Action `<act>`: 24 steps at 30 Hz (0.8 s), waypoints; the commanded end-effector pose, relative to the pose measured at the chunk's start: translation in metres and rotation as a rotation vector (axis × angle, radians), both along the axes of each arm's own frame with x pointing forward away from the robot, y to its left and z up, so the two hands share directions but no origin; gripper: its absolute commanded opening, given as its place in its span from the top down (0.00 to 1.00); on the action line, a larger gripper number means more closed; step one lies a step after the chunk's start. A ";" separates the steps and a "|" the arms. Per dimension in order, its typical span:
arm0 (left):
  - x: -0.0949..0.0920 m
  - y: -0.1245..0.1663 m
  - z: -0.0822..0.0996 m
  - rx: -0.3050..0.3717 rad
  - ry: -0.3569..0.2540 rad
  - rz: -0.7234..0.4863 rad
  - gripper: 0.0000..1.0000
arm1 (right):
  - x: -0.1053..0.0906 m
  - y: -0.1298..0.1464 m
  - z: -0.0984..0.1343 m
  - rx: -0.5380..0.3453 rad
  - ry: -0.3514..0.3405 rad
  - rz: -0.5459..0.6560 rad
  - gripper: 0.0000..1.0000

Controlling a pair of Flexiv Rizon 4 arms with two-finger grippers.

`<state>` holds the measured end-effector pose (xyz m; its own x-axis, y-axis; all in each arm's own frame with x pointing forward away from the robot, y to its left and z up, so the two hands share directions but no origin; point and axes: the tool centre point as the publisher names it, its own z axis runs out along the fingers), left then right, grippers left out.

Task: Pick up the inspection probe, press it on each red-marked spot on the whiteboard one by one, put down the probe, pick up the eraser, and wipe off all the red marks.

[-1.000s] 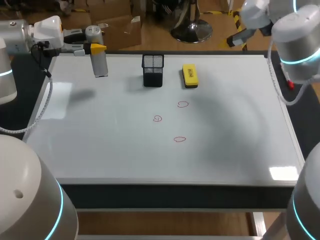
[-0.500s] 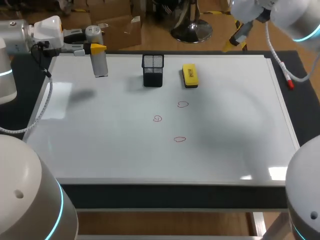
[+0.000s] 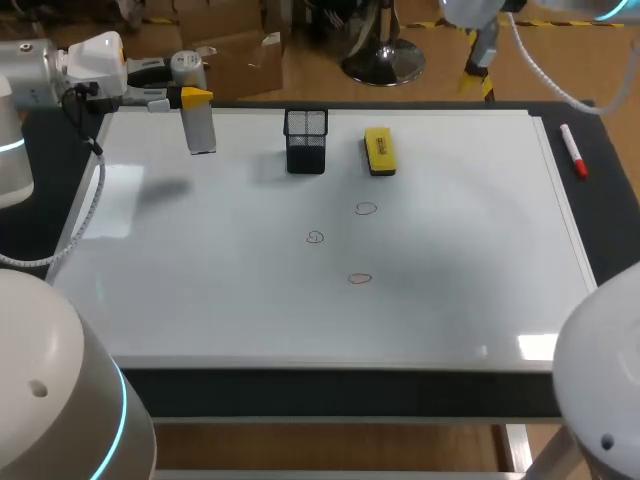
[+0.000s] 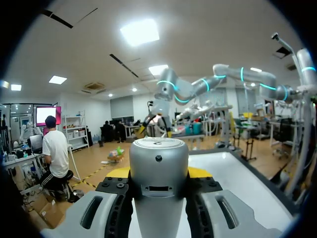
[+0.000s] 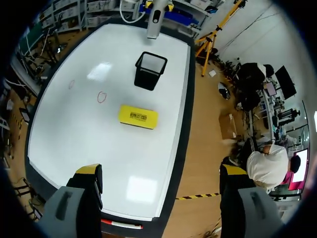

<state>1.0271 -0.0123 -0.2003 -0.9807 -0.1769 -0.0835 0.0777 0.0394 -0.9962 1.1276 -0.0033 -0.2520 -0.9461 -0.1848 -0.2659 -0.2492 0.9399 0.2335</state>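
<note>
Gripping the inspection probe (image 3: 200,128), our left gripper (image 3: 195,98) sits left of the mesh cup (image 3: 306,141); our right gripper (image 5: 161,171) hangs wide open, empty, beyond the cup's right.

Left arm (image 3: 30,75) and right arm (image 3: 600,390) were made of smooth, rounded silver-grey shells; cyan light rings (image 3: 122,405) marked the joints; a white wrist housing (image 3: 95,55) carried a looping black cable (image 3: 97,190); left gripper (image 4: 158,173) and right gripper (image 5: 161,173) had grey slotted finger bodies with black middles and yellow tips.
</note>
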 end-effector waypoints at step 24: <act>0.000 0.000 0.001 0.000 -0.001 -0.001 1.00 | -0.020 0.029 -0.021 -0.256 0.188 0.524 0.00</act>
<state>1.0272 -0.0124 -0.2005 -0.9807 -0.1769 -0.0836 0.0779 0.0390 -0.9962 1.1090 0.0227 -0.2737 -0.7853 -0.6175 -0.0443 -0.6184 0.7790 0.1036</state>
